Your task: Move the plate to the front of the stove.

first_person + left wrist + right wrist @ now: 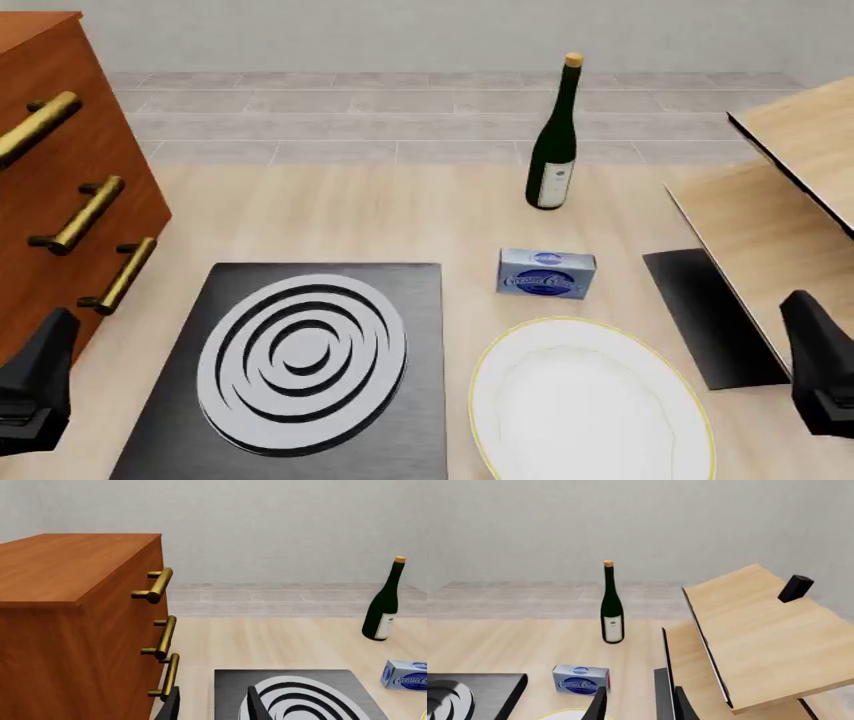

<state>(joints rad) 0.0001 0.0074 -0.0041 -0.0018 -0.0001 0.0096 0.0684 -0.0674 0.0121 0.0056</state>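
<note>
Plate [587,405], white with a thin yellow-gold rim, lies flat on the wooden table [400,220], just right of the stove [300,370] and nearer to me than the small blue box [546,273]; I see none of it touching either. Stove: a black slab bearing one burner of concentric silver-grey rings, set beside the brown cabinet [54,200] with three brass handles. A dark green bottle [554,140] stands upright well behind the box. At right I see a plain dark flat panel [707,315] beneath slanted light-wood boards [787,215]. Left gripper [212,705]: in its wrist view I see two dark fingers standing apart with nothing between them, above the stove's near-cabinet edge. Right gripper [639,705]: its fingers likewise stand apart and empty, above the table near the panel. In the front view both arms sit at the lower corners, well apart from the plate.
</note>
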